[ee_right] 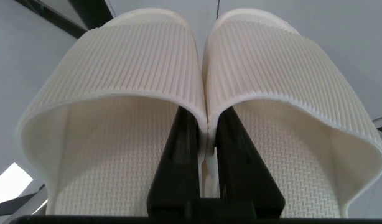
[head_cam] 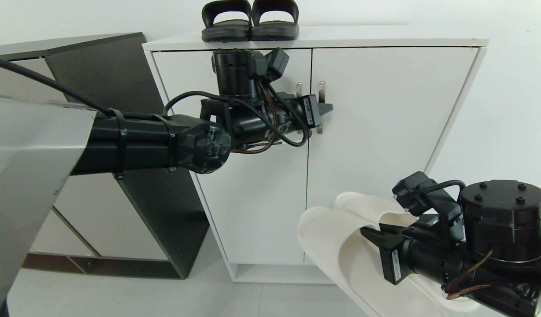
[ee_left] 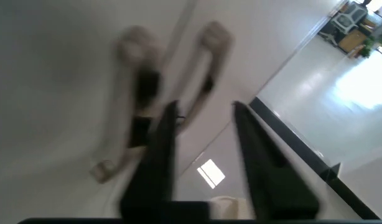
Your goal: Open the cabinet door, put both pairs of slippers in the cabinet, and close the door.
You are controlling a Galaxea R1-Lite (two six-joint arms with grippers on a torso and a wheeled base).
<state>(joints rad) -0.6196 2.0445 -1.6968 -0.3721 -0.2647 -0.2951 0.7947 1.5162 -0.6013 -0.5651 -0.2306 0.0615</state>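
Now the white cabinet [head_cam: 385, 110] stands shut across the middle of the head view. At its two handles [head_cam: 321, 90], in the upper middle, the left hand [head_cam: 327, 109] sits with its fingers apart; whether they touch a handle I cannot tell. In the lower right, the right hand [head_cam: 371, 233] is clamped on the white slippers [head_cam: 336, 237], held side by side. The black slippers [head_cam: 250, 20] rest on the cabinet's top, at the frame's upper edge.
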